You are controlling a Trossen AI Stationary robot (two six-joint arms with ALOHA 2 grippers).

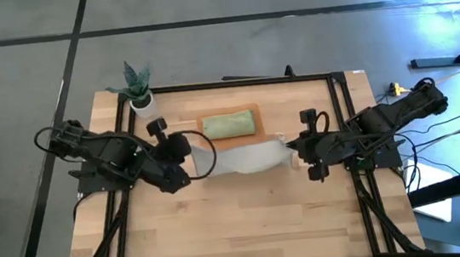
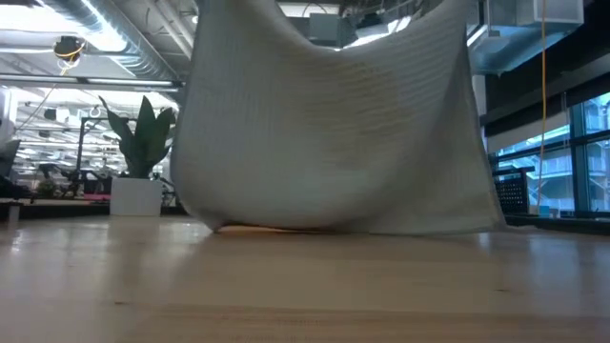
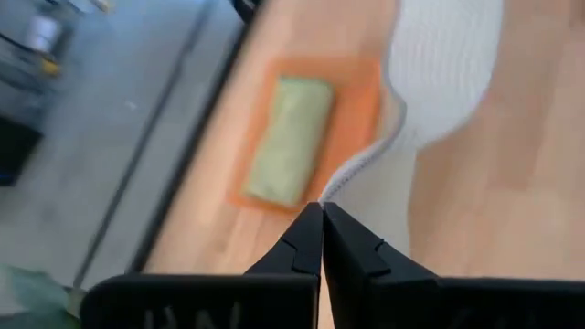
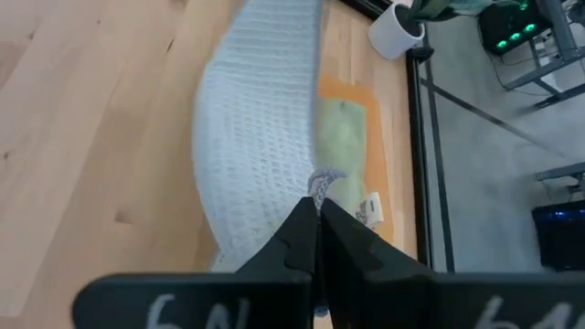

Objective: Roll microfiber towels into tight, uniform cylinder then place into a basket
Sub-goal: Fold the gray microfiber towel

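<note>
While no brand name can be read anywhere, pale marks that look like digits are seen on the body of the right hand (image 4: 317, 212) in its wrist view, too unclear to be read. One grey-white towel (image 1: 246, 155) with a waffle-like woven texture is held up between the two hands, and its middle sags down to the wooden surface (image 1: 240, 221). One corner is clamped in the left hand (image 3: 322, 212) and the opposite corner in the right hand, both with their fingers pressed together on the cloth. One basket (image 1: 262, 110), a flat translucent orange rectangle, is seen just behind the hanging towel, and one green towel (image 1: 230, 125), rolled into a soft oblong, lies inside it. One small white plant pot (image 1: 141, 103) with a green plant stands at the far left corner.
</note>
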